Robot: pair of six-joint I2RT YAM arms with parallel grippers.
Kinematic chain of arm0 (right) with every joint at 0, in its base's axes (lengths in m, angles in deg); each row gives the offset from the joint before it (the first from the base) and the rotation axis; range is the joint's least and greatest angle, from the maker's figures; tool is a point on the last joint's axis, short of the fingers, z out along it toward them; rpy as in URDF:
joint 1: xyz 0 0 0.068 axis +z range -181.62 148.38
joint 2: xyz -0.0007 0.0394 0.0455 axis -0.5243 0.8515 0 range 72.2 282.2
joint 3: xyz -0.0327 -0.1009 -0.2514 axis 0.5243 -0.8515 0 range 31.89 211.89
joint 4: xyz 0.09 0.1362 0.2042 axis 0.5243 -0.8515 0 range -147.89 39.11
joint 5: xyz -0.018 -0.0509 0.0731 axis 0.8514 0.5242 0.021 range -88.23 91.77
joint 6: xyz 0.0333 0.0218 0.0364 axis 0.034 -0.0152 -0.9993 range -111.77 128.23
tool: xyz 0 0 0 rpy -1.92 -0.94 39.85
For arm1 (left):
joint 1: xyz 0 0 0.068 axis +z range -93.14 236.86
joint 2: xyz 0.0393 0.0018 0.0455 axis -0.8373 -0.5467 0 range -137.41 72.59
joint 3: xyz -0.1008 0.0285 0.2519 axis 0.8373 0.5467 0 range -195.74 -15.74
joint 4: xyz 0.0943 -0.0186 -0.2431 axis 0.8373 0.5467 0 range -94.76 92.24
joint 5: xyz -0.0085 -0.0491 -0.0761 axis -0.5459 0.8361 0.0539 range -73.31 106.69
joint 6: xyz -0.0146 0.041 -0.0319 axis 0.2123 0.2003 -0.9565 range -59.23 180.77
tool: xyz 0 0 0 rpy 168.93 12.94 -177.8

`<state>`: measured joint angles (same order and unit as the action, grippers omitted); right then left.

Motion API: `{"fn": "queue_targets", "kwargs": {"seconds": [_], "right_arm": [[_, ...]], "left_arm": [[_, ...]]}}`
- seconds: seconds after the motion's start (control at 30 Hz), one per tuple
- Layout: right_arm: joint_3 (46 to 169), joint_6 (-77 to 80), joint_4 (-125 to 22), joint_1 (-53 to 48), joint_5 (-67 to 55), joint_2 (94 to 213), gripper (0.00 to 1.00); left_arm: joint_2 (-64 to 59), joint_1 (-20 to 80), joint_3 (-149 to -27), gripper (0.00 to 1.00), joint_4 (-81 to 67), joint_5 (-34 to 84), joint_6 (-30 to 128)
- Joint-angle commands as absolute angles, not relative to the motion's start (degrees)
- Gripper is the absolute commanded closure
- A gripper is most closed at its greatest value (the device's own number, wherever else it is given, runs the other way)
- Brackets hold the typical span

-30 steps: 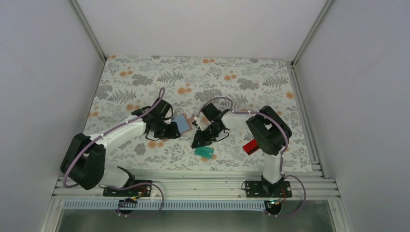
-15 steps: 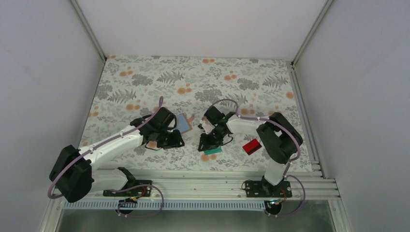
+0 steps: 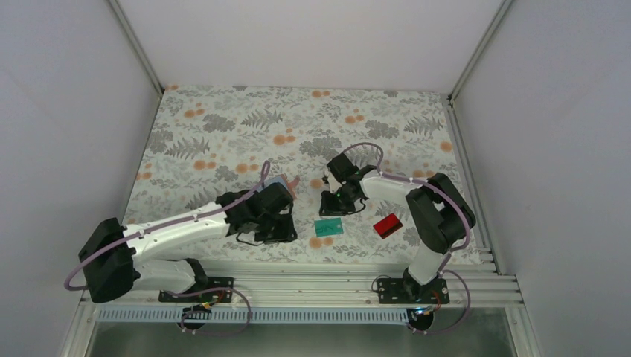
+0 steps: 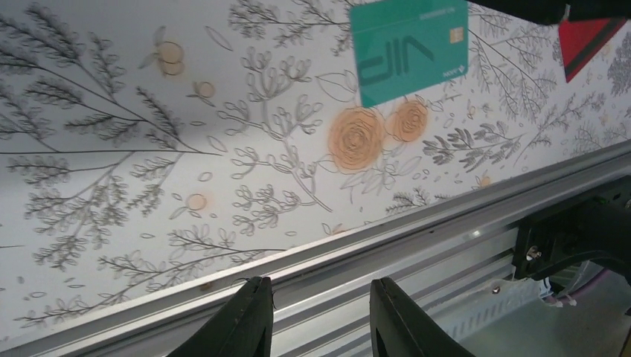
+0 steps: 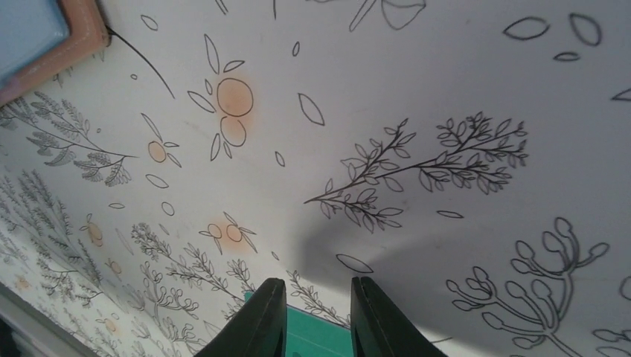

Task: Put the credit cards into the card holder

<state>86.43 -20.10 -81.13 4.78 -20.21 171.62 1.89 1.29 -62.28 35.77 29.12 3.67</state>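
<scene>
I take the step in hand to be the pickup of the thin teal-green plastic card (image 3: 328, 225), which lies flat on the flowered tablecloth (image 3: 223, 119). The right gripper (image 5: 318, 286) hangs over its far edge, fingers narrowly parted and pinching nothing. The left gripper (image 4: 320, 286) is spread and empty too. The flat light-blue card holder (image 3: 281, 181) with a pinkish-tan border peeks out beyond the left wrist. Next, I'd judge, the right fingers must catch the card's thin edge and carry it to the holder's mouth.

A card (image 3: 328, 226) lies flat on the table (image 3: 223, 126), just before the right gripper (image 3: 331, 204) and right of the left gripper (image 3: 274, 235); a second card (image 3: 388, 225) lies further right. The card holder (image 3: 281, 184) lies behind the left gripper.
</scene>
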Motion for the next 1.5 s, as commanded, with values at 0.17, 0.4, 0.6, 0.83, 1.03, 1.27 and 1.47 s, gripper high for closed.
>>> {"fn": "queue_targets", "kwargs": {"seconds": [0.17, 0.4, 0.6, 0.83, 1.03, 1.27, 1.47], "right_arm": [[74.78, -21.44, -85.71, 5.78, -13.46, 168.32, 0.83], [72.10, -28.34, -90.70, 11.60, -16.09, 162.43, 0.85], [67.48, -34.73, -90.07, 15.91, -17.26, 160.64, 0.85], [65.37, -38.30, -92.32, 16.72, -15.67, 155.50, 0.85], [69.61, -41.08, -93.93, 16.72, -14.88, 148.05, 0.80], [68.23, -50.78, -98.65, 16.11, -15.04, 137.97, 0.52], [63.32, -57.21, -102.22, 15.86, -15.59, 131.05, 0.43]], "left_arm": [[-2.32, -2.82, -66.89, 0.65, 36.39, 23.81, 1.06], [-4.68, -2.82, -65.59, 0.65, 32.40, 28.14, 3.83], [-6.77, -2.93, -63.83, 0.63, 27.28, 33.08, 4.83], [-12.18, -3.48, -66.98, 0.62, 24.43, 34.41, 9.59], [-16.99, -3.44, -70.79, 0.62, 23.11, 35.82, 12.94], [-24.32, -3.38, -76.62, 0.64, 22.34, 39.00, 17.71], [-29.48, -3.39, -80.38, 0.67, 21.24, 43.99, 22.19]]}}
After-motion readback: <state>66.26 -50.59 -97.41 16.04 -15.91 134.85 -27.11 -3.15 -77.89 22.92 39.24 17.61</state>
